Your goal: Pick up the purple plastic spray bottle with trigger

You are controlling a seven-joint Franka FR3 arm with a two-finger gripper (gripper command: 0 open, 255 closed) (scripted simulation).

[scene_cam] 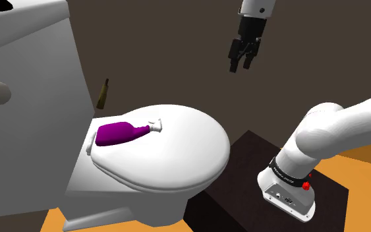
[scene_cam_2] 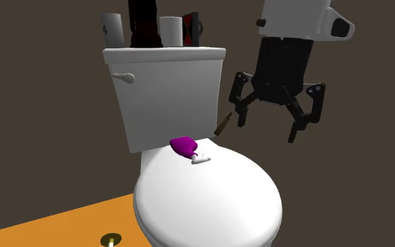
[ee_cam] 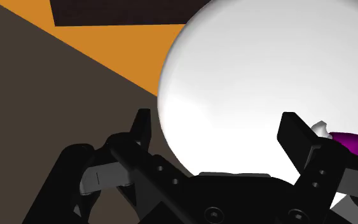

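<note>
A purple spray bottle (scene_cam: 116, 133) with a white trigger head (scene_cam: 155, 124) lies on its side on the shut white toilet lid (scene_cam: 177, 158), near the tank. In the second exterior view the bottle (scene_cam_2: 184, 145) lies at the back of the lid (scene_cam_2: 210, 200). My black gripper (scene_cam: 240, 65) hangs open high above the lid's far side, well apart from the bottle, with nothing between its fingers. The second exterior view has the gripper (scene_cam_2: 268, 132) beside the tank. In the wrist view the bottle (ee_cam: 355, 144) peeks out behind one finger (ee_cam: 300, 141).
The white toilet tank (scene_cam_2: 168, 91) carries several containers (scene_cam_2: 145, 24) on top. A small brown bottle (scene_cam: 103, 93) floats tilted beside the tank. The dark stand (scene_cam: 256, 191) sits on the orange floor (scene_cam_2: 55, 224). A brown wall stands behind.
</note>
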